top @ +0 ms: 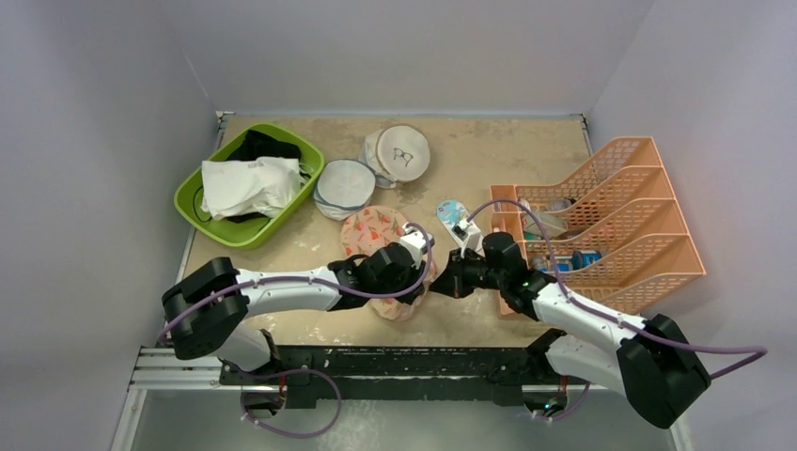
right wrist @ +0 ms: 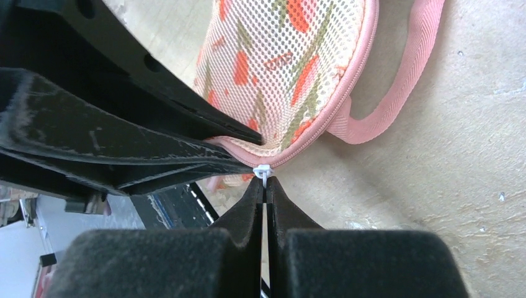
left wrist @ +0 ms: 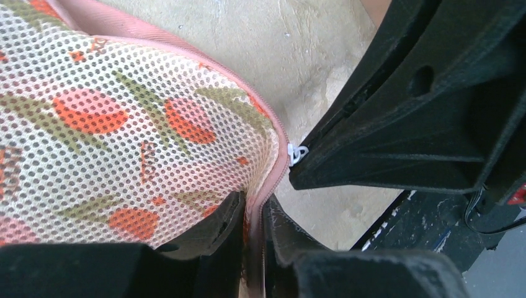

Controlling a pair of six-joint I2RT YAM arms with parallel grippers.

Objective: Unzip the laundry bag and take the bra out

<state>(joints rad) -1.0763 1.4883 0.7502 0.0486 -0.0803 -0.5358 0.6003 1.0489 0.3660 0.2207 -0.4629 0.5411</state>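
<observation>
- Floral pinkish-beige mesh laundry bag [top: 367, 230] is kept front-centre on the beige table [top: 489, 160]; red bra not visible.
- Its pink seam is clamped by the left gripper [left wrist: 252, 211] as an anchor.
- Small white zip pull [right wrist: 263, 169] is pinched by the right gripper [right wrist: 265, 186], ready for drawing.

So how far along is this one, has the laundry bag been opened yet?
Done: nothing yet; the laundry bag looks zipped wherever its seam shows. In hand: the left gripper has its jaws shut on the bag's pink edge, and the right gripper has its jaws pinching the white zipper pull. Left: run the zip open and take out the bra, which is not in view.
</observation>
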